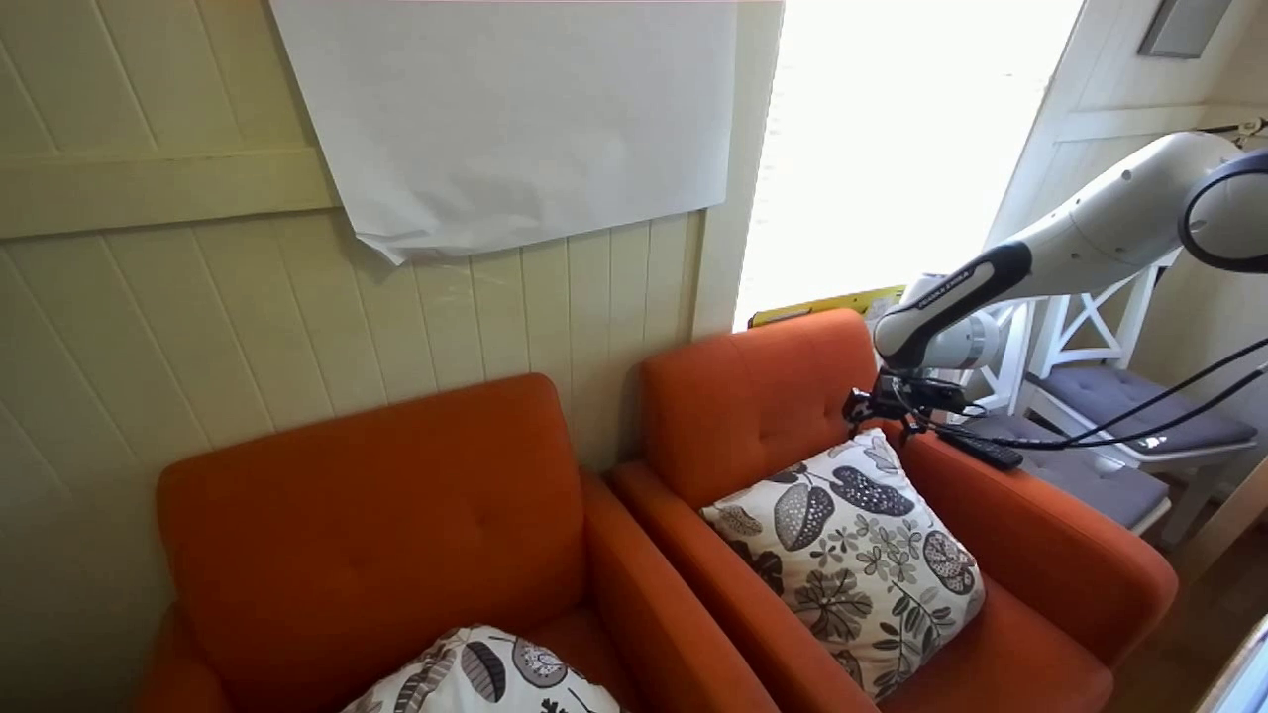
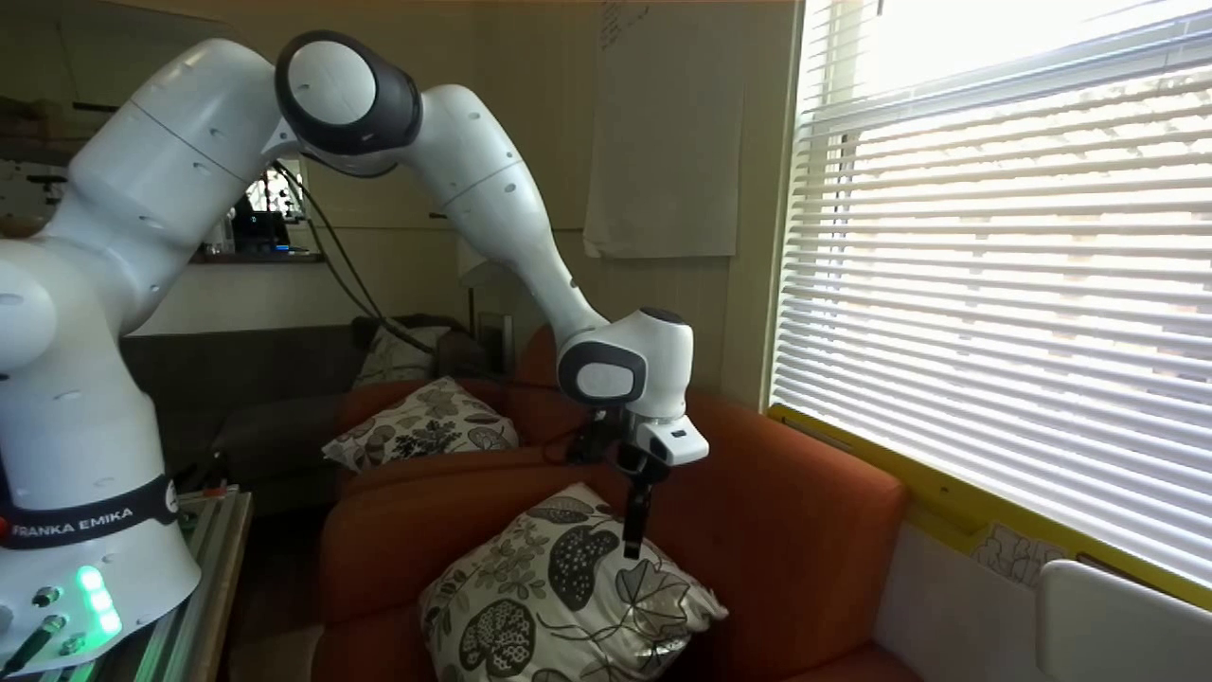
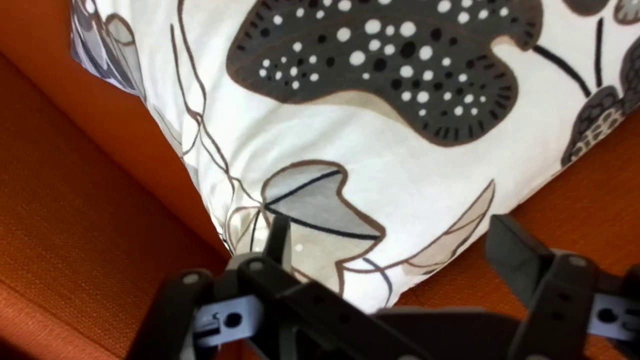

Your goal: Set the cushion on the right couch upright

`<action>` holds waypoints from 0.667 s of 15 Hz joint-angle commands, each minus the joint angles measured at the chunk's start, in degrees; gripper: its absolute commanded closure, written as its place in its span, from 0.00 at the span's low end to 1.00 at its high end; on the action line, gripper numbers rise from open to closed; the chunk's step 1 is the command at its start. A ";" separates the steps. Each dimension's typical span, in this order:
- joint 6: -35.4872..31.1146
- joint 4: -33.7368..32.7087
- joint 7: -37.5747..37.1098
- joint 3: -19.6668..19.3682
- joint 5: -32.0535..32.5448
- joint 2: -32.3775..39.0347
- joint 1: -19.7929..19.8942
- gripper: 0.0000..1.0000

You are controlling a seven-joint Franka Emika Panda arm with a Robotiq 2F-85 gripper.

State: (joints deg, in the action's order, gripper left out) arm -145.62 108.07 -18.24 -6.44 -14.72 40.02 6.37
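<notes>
The cushion, white with a dark leaf print, lies slanted on the seat of the right couch, an orange armchair. One of its corners points toward the backrest. The cushion and the couch also show in an exterior view. My gripper is over that corner, near the backrest; it also shows in an exterior view. In the wrist view the fingers of the gripper are wide apart, with a corner of the cushion seen between them. I cannot tell whether a finger touches the fabric.
A second orange armchair with a matching pillow stands beside it. A dark remote lies on the couch's arm. White chairs with grey pads stand beyond that arm. A window with blinds is behind.
</notes>
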 commanded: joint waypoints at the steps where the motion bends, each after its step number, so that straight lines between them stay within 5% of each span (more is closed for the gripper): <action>1: 1.13 -4.85 -6.59 -0.41 -2.70 4.02 -0.11 0.00; 9: 4.14 -14.36 -22.46 -4.81 -0.65 13.18 -4.16 0.00; 10: 5.03 -16.05 -23.70 -4.91 -0.45 14.62 -4.30 0.16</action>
State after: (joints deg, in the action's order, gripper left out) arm -143.84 98.70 -37.57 -10.29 -15.55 49.52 2.96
